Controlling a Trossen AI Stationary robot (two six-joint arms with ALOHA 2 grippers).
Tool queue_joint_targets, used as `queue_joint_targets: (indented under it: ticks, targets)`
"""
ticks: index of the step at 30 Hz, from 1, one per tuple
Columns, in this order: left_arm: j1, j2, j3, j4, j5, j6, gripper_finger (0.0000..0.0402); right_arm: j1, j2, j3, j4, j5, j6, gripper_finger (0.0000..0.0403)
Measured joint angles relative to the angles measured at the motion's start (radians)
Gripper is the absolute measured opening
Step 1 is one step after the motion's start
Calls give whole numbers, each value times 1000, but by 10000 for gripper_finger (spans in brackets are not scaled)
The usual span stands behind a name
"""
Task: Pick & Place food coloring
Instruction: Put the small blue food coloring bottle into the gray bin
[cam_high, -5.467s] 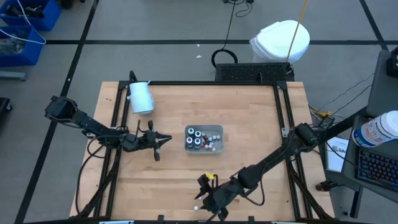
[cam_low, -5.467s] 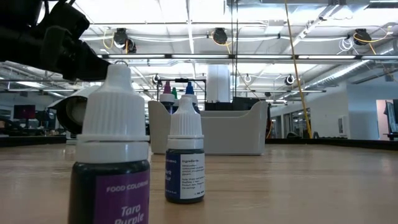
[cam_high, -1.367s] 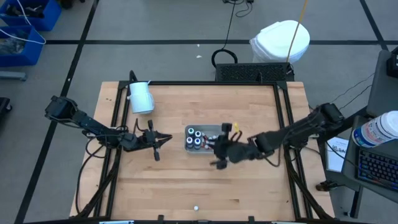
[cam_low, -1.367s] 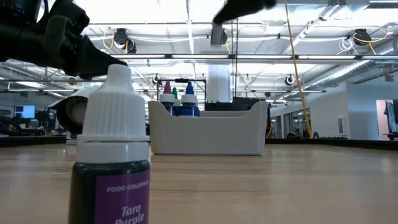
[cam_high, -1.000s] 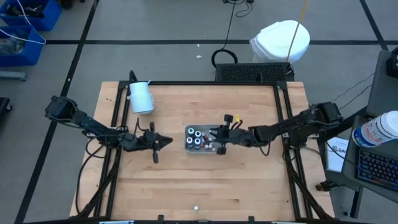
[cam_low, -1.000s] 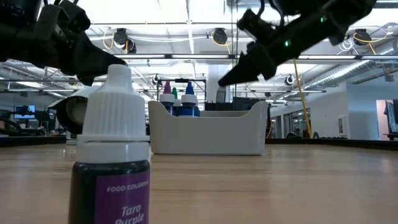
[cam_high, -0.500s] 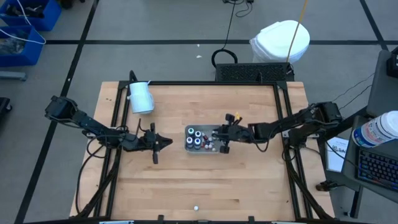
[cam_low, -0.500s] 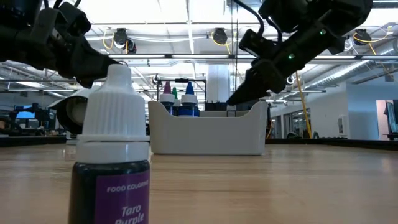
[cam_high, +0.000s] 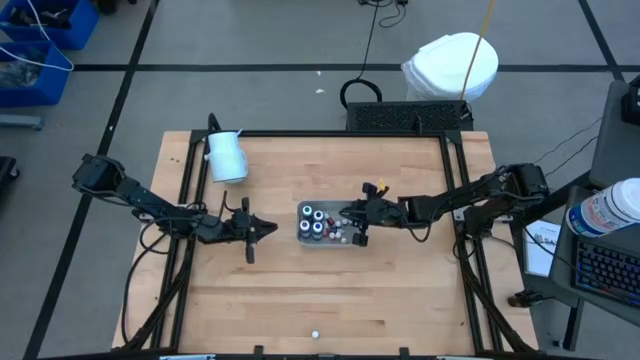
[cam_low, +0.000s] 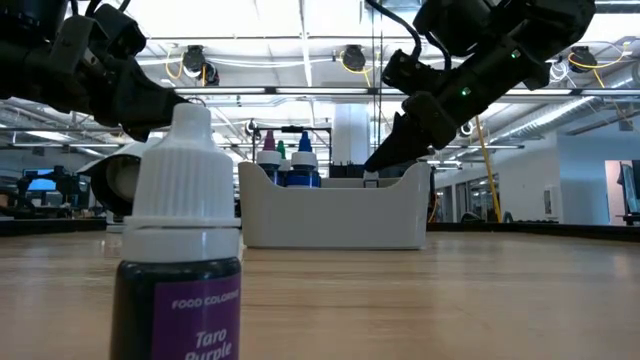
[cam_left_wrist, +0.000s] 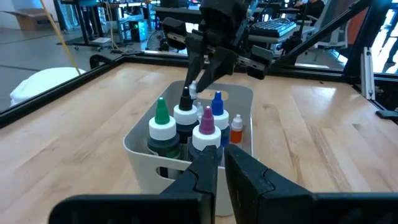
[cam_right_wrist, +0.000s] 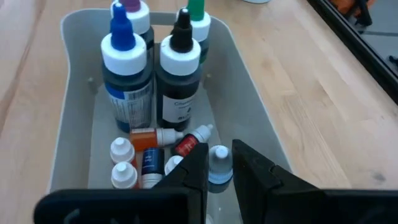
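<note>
A pale grey tray (cam_high: 352, 210) sits mid-table. In it stand dark food coloring bottles (cam_right_wrist: 177, 68) with coloured tips, and several tiny ones (cam_right_wrist: 149, 152) lie at its right end. My right gripper (cam_right_wrist: 219, 149) hangs over that end, shut on a small white-capped bottle (cam_right_wrist: 219, 167). In the high view the right gripper (cam_high: 346, 222) reaches in from the right. My left gripper (cam_high: 268, 228) waits shut, left of the tray. A purple-labelled bottle (cam_low: 180, 250) stands on its base by the near edge. My right gripper pinches the small bottle between its two fingers, and the white cap (cam_right_wrist: 219, 155) shows between the fingertips. The fingers slant down from the table's right side. The bottle is lifted clear at about the height of the tray's rim (cam_low: 415, 172), over the tiny bottles.
A large white cylinder (cam_high: 226, 156) lies at the table's far left. The purple-labelled bottle (cam_high: 315, 335) stands alone near the front edge. Black rails run along the table's left, far and right edges. Bare wood lies around the tray.
My right gripper has moved back from near the front edge and come down toward the tray's right end, now shut on the small bottle. The tray and its bottles have not moved.
</note>
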Motion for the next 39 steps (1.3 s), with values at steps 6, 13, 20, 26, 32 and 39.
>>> queue_joint_targets:
  ticks: [6,13,20,26,32,39]
  targets:
    - [0,0,0,3,-1,0,35,0,0,0,-3,1,7,42]
    - [0,0,0,3,-1,0,35,-17,0,0,-3,5,38,42]
    - [0,0,0,3,-1,-1,35,-31,0,0,-9,5,41,42]
    - [0,0,0,3,-1,-1,35,-31,0,0,-10,3,41,43]
    - [0,0,0,3,-1,-6,35,-32,0,0,-10,3,41,43]
    - [0,0,0,3,0,-9,35,-31,0,0,-9,2,67,47]
